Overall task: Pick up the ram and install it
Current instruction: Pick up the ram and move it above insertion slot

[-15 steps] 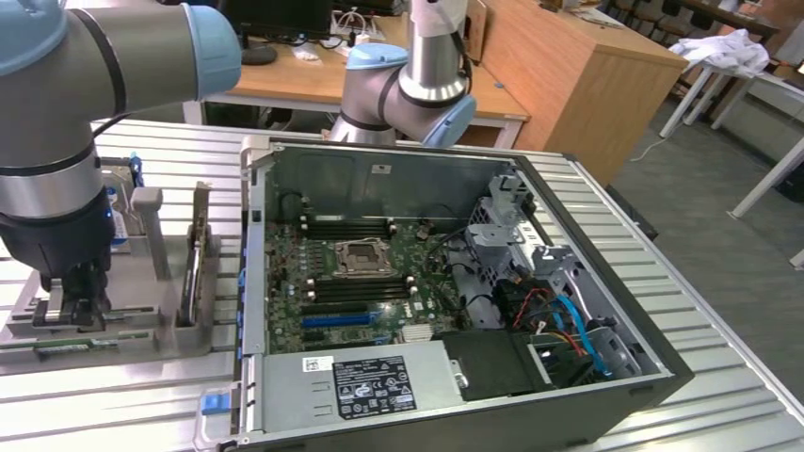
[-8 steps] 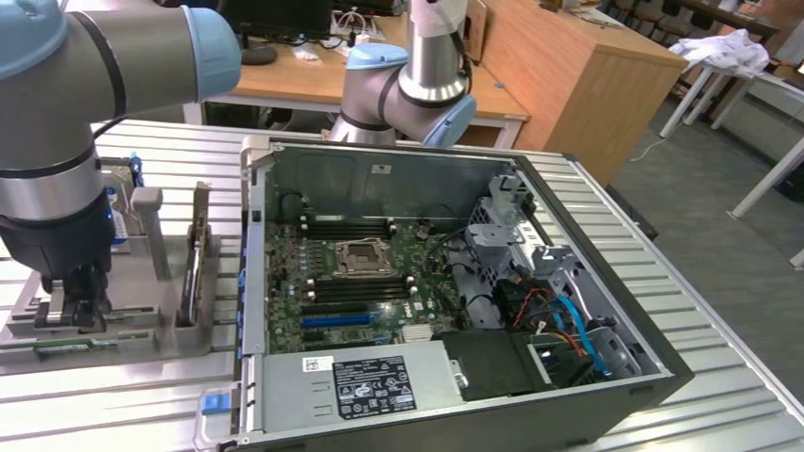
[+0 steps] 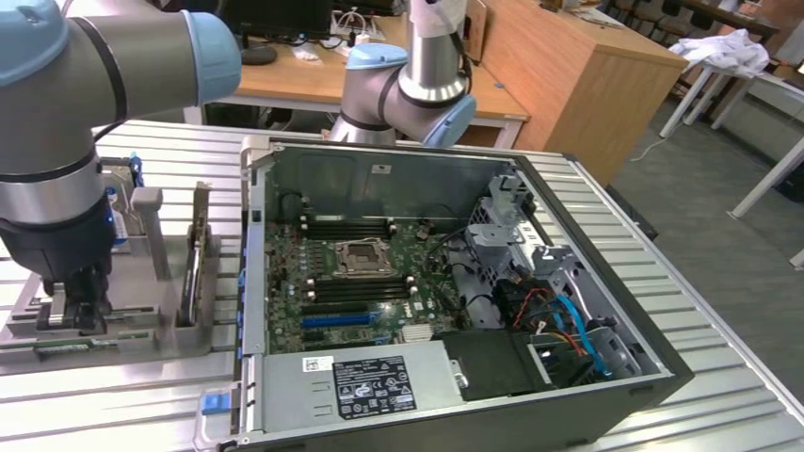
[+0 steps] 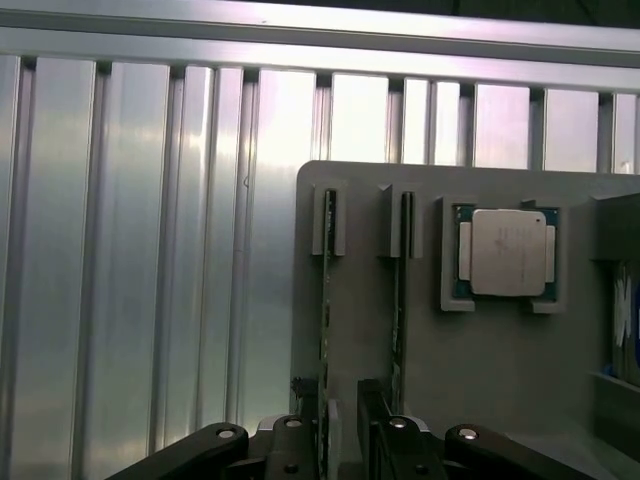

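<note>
Fingers (image 4: pixel 372 425) of my gripper (image 4: pixel 347 412) part open, nothing pinched, low over grey holder (image 4: pixel 480 380). Ram (image 4: pixel 326 290) stood on edge in slot, close by one pad. Second stick (image 4: pixel 400 290) just beside; processor chip (image 4: pixel 505 252) beyond. Judged: centre on one stick, square to faces, clear of neighbour.

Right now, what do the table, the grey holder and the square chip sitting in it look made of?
Table: ribbed bare metal, likely aluminium, judging by its soft bright sheen. Grey holder: matte, even grey, probably plastic. Square chip: dull silver metal lid; its green-edged base looks like circuit board.
</note>
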Available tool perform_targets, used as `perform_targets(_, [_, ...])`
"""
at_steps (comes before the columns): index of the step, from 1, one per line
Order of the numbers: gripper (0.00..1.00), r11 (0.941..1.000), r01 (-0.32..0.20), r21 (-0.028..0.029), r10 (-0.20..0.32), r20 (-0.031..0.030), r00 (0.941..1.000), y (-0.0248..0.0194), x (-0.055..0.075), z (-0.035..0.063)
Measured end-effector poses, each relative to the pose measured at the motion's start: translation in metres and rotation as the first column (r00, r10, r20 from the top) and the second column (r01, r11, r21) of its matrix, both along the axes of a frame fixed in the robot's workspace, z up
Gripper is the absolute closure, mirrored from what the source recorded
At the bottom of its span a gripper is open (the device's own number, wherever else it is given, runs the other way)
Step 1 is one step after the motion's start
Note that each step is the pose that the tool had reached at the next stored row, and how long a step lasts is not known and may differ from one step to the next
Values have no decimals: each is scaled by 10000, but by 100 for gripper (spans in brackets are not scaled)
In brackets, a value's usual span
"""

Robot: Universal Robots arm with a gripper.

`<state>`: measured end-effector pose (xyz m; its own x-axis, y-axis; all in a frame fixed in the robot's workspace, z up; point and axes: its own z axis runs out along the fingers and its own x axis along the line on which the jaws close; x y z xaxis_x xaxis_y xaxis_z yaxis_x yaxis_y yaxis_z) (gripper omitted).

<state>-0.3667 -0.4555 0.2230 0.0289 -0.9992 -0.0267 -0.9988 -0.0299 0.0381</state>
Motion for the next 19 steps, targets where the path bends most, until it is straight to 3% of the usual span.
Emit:
perform_targets(9, [70,10000,-23,-1,23,-1,10000,0,0,-17])
perform_targets(19, [70,10000,-22,0,22,0,10000,-46,0,-17])
